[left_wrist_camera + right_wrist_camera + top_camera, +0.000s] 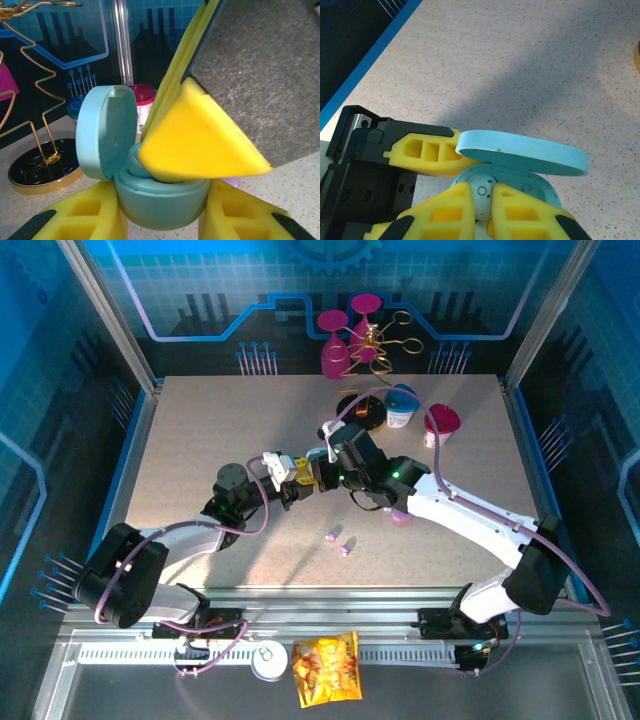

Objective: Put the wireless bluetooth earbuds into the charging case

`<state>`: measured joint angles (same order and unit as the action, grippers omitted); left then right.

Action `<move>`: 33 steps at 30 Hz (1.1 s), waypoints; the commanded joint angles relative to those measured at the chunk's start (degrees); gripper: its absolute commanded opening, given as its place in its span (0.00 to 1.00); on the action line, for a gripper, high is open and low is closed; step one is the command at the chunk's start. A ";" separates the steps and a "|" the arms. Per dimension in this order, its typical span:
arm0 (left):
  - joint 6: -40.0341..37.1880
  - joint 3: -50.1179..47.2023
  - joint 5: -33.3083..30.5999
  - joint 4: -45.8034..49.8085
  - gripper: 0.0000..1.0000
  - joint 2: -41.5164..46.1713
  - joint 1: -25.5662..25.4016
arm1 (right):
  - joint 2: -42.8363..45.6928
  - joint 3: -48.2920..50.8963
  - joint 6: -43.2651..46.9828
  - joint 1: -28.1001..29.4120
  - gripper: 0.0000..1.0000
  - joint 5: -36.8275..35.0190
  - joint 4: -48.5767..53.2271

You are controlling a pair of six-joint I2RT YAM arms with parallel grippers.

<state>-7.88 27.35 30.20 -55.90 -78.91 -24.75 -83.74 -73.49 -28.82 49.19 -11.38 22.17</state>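
Holding the open blue case (160,202) clamped in the left end effector (297,487), over the middle of the worktop (200,440). Right end effector (483,200) pinched on a pale blue earbud (481,190), directly at the case's opening, so push should go straight in; stem axis hidden. Two lilac earbuds (331,536) lie nearer.

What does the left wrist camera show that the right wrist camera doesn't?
Left wrist view: a gold wire stand and a pink-lidded cup behind the blue case. Right wrist view: the pale blue earbud pinched in the right gripper. Both: the blue case, lid open, clamped by the left gripper.
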 commanded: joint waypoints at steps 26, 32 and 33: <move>-0.90 -0.15 -0.35 -2.92 0.16 3.97 -0.12 | 19.41 16.12 3.93 -6.14 0.56 -0.81 -9.57; -1.56 -1.30 -0.64 -1.76 0.16 5.72 -0.12 | 25.07 30.64 -3.70 -17.65 0.55 0.01 -10.70; -1.69 -1.40 -0.62 -1.34 0.16 6.00 -0.10 | 25.44 32.62 -4.84 -19.37 0.56 0.12 -10.26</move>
<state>-7.99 27.03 29.76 -56.01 -74.91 -24.80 -59.66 -45.41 -28.99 33.10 -10.63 12.12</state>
